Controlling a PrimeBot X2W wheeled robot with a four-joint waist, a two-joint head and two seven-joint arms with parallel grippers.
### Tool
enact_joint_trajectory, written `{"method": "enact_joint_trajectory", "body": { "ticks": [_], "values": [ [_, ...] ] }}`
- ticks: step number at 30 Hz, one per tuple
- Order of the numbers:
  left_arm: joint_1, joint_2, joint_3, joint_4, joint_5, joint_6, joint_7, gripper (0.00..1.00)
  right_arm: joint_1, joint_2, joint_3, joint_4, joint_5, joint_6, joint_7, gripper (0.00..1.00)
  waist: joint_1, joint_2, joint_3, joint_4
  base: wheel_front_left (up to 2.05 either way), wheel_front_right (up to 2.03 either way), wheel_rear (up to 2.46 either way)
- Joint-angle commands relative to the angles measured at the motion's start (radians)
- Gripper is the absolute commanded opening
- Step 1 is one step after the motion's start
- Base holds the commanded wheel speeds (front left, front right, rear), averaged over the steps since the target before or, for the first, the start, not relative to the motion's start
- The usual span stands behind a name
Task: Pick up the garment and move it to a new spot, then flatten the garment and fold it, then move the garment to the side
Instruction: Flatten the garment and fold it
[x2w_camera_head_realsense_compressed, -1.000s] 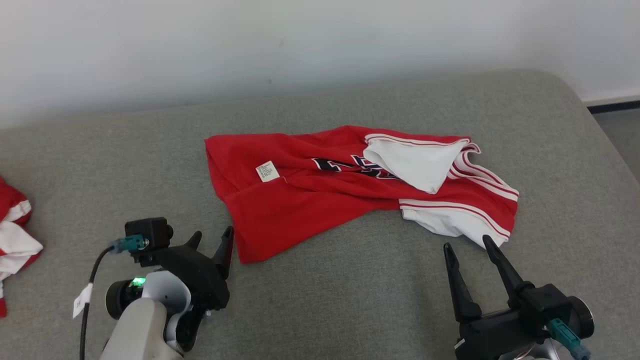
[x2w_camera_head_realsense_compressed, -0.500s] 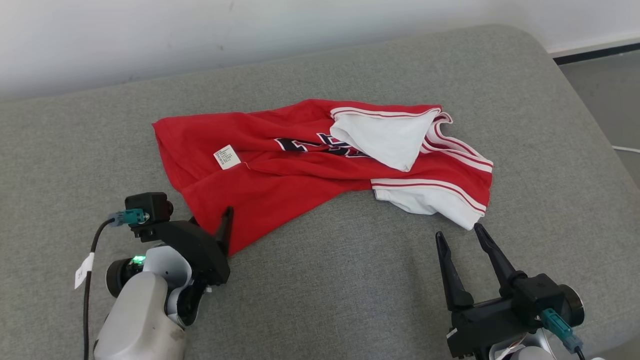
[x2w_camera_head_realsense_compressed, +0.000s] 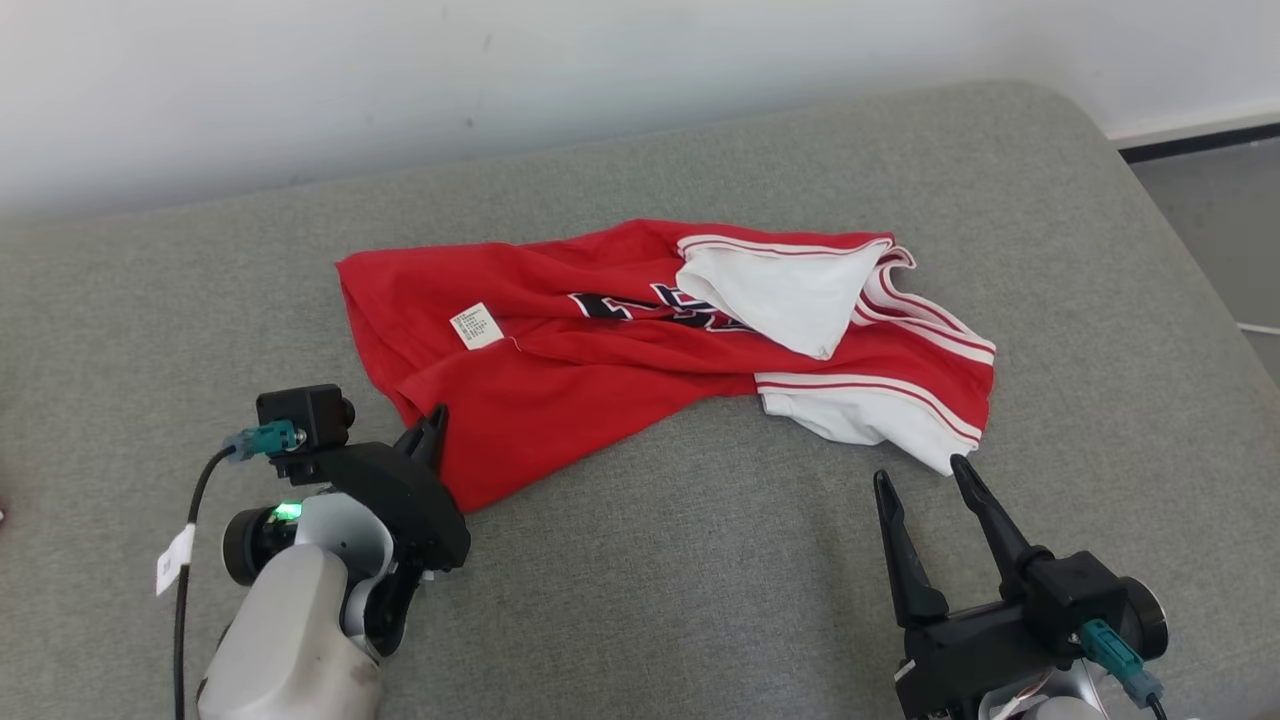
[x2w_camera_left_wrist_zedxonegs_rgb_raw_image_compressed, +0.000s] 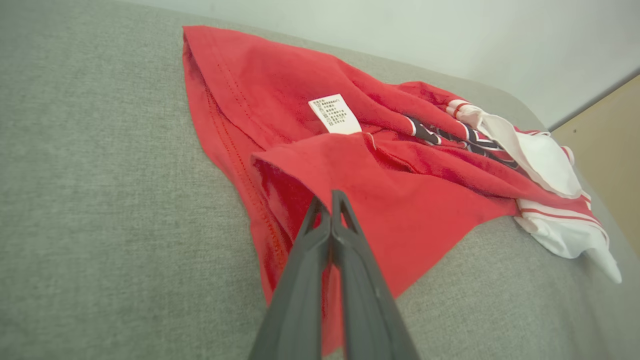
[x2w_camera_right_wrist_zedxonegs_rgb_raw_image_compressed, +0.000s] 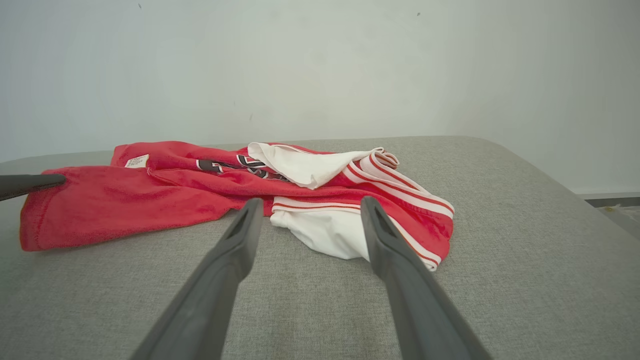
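Crumpled red-and-white fabric jersey lying mid grey upholstered surface, left gripper fingers pressed together on a raised fold of its red hem, right gripper spread wide, empty, just short of the white corner

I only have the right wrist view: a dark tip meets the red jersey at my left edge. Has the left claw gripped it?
Observer: Yes. The left wrist view shows the left claw shut on a raised fold at the garment's red end.
Operator: And my right claw from above?
Observer: In the head view the right claw is open, tips right by the white corner, nothing between them.
Operator: One layer pinched?
Observer: Cannot tell, but a second red layer lies flat on the grey cushion beneath the fold.
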Motion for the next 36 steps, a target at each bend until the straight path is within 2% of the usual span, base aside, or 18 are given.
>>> {"method": "enact_joint_trajectory", "body": {
  "ticks": [1, 6, 14, 17, 21, 28, 29, 30, 36],
  "values": [
    [0.022, -0.001, -0.002, -0.014, -0.012, -0.005, -0.020, 0.00, 0.009, -0.004, -0.002, 0.002, -0.007, -0.002, -0.001, 1.00, 0.0000, 0.0000, -0.017, 0.011, 0.00, 0.00, 0.00],
    [0.101, 0.000, -0.039, -0.102, -0.036, -0.016, -0.043, 0.00, 0.030, -0.009, -0.012, -0.002, -0.006, -0.002, 0.006, 1.00, 0.0000, 0.0000, -0.041, 0.030, 0.00, 0.00, 0.00],
    [0.353, 0.100, -0.153, -0.377, -0.017, -0.022, 0.009, 0.00, 0.072, -0.008, -0.035, -0.020, 0.000, -0.002, 0.016, 1.00, 0.0000, 0.0000, -0.080, 0.083, 0.00, 0.00, 0.00],
    [0.433, 0.130, -0.156, -0.448, -0.008, -0.002, 0.028, 0.00, 0.081, -0.007, -0.033, -0.023, 0.004, -0.002, 0.020, 1.00, 0.0000, 0.0000, -0.090, 0.095, 0.00, 0.00, 0.00],
    [0.498, 0.156, -0.160, -0.491, 0.005, 0.029, 0.054, 0.00, 0.084, -0.005, -0.031, -0.022, 0.009, -0.002, 0.024, 1.00, 0.0000, 0.0000, -0.098, 0.110, 0.00, 0.00, 0.00],
    [0.541, 0.168, -0.157, -0.447, 0.019, 0.064, 0.038, 0.00, 0.076, -0.002, -0.027, -0.024, 0.012, -0.002, 0.032, 1.00, 0.0000, 0.0000, -0.095, 0.118, 0.00, 0.00, 0.00],
    [0.544, 0.160, -0.147, -0.433, 0.011, 0.075, 0.020, 0.57, 0.072, -0.002, -0.027, -0.024, 0.014, -0.002, 0.034, 1.00, 0.0000, 0.0000, -0.093, 0.117, 0.00, 0.00, 0.00],
    [0.544, 0.155, -0.140, -0.430, 0.006, 0.081, 0.007, 1.00, 0.070, -0.004, -0.030, -0.025, 0.015, -0.002, 0.035, 1.00, 0.0000, 0.0000, -0.093, 0.118, 0.00, 0.00, 0.00],
    [0.574, 0.129, -0.099, -0.431, -0.017, 0.118, -0.078, 1.00, 0.086, -0.004, -0.059, -0.025, 0.015, -0.002, 0.042, 1.00, 0.0000, 0.0000, -0.095, 0.124, 0.00, 0.00, 0.00]
  ]
}}
